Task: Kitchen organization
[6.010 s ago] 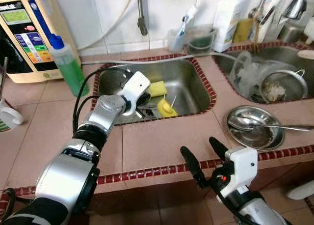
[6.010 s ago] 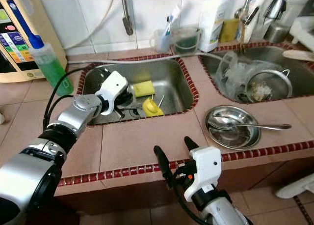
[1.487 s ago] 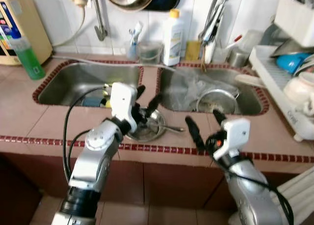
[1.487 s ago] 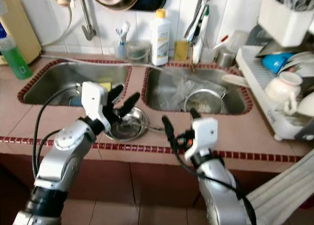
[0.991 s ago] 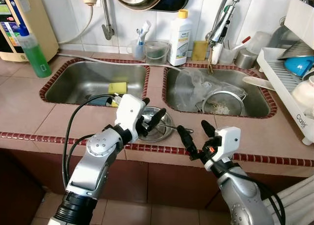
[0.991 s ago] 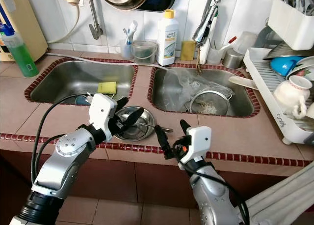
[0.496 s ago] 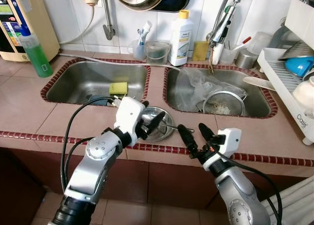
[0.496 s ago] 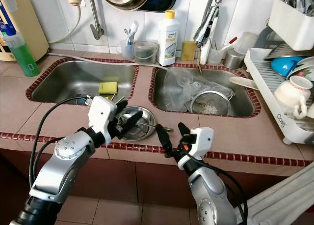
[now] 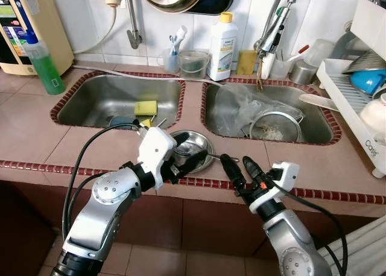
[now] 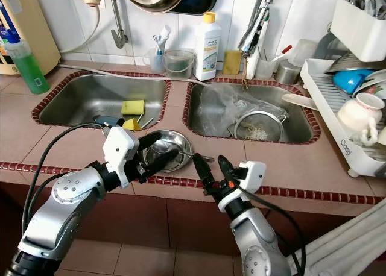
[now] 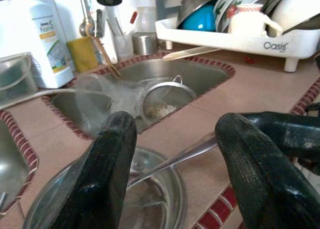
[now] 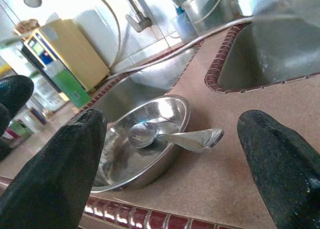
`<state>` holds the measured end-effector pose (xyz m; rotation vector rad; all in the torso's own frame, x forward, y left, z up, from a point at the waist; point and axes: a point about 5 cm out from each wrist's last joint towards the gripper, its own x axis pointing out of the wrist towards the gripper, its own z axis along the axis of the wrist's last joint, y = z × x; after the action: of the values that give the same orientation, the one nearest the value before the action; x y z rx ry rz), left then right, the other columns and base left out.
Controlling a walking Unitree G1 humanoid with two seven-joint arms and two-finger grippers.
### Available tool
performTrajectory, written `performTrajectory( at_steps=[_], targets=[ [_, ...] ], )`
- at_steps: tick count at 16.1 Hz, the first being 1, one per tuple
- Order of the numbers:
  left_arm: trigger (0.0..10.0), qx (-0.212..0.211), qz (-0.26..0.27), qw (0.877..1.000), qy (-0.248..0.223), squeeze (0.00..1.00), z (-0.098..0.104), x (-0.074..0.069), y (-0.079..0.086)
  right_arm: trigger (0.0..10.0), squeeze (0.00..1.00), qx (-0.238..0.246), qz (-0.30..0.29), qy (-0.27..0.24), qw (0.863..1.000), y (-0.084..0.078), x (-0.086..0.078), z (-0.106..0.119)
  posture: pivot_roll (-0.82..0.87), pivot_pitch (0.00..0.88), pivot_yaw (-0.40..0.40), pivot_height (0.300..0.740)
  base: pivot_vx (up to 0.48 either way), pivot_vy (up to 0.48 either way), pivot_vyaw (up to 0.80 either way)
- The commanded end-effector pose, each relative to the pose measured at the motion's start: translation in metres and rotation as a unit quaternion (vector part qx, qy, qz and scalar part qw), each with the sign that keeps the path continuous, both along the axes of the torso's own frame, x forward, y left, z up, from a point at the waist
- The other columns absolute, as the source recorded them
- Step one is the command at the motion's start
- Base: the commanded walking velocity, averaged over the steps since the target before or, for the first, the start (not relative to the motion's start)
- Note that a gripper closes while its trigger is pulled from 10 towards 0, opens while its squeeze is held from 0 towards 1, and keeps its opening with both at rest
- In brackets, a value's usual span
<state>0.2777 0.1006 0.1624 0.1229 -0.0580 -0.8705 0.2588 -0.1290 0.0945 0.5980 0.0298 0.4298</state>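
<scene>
Steel bowl (image 9: pixel 192 150) w/ spoon (image 12: pixel 170 136) in it sat on worktop (image 9: pixel 36 137), just ahead of both grippers. Left gripper (image 9: pixel 188 152) hovered over bowl's near rim, fingers apart. Right gripper (image 9: pixel 240 170) beside spoon handle, spread wide, gripping nothing.

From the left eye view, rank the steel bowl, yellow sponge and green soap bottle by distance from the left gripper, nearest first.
1. Steel bowl: on the counter between the two sinks, right at the left gripper.
2. Yellow sponge: in the left sink, behind the gripper.
3. Green soap bottle: far left, by the wall.
</scene>
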Motion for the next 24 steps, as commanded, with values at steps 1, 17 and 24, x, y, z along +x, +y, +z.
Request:
performTrajectory(
  at_steps=[1, 17, 24],
  targets=[
    [10.0, -0.004, -0.008, 1.0, -0.002, 0.0, 0.005, -0.003, -0.001, 10.0, 0.0, 0.022, 0.003, 0.001, 1.0, -0.001, -0.001, 0.002, -0.12, 0.0, -0.002, 0.74, 0.0, 0.0, 0.0],
    [10.0, -0.009, -0.041, 0.999, -0.004, 0.0, 0.014, -0.017, -0.009, 10.0, 0.0, 0.215, 0.005, 0.066, 0.974, -0.007, 0.023, -0.004, -0.09, 0.0, -0.008, 0.74, 0.0, 0.0, 0.0],
    [10.0, -0.008, -0.04, 0.999, -0.004, 0.0, 0.017, -0.018, -0.009, 10.0, 0.0, 0.291, 0.022, 0.103, 0.951, 0.003, 0.038, -0.013, -0.09, 0.004, -0.006, 0.74, 0.0, 0.0, 0.0]
  ],
)
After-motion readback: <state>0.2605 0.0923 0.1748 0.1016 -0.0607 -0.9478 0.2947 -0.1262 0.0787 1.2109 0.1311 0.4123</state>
